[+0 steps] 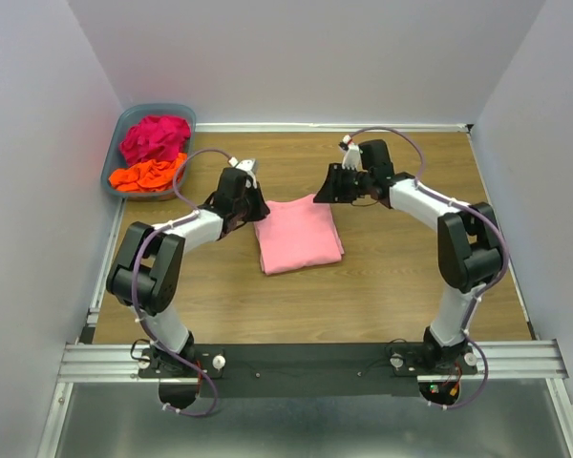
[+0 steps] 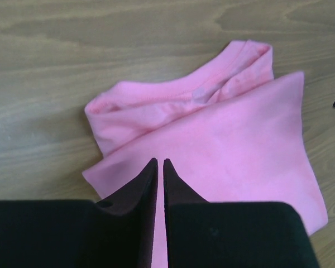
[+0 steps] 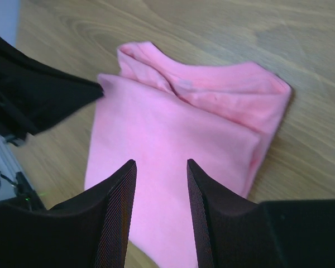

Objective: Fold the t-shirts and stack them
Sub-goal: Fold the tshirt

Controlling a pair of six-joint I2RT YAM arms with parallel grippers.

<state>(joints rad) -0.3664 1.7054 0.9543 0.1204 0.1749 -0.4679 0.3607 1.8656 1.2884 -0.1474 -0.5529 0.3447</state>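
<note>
The folded pink shirt (image 1: 298,234) lies on the counter (image 1: 392,277) between both arms. The left fingers (image 2: 139,190) are clenched to a slit at its edge, though whether they hold cloth cannot be told; the right fingers (image 3: 120,195) hang released above it. A one-sided pull could drag the fold open.

Plain pale grey walls (image 1: 315,57) enclose a wood-grain table (image 1: 392,286) on three sides. A metal rail (image 1: 306,358) lines its near edge. The light is even.
</note>
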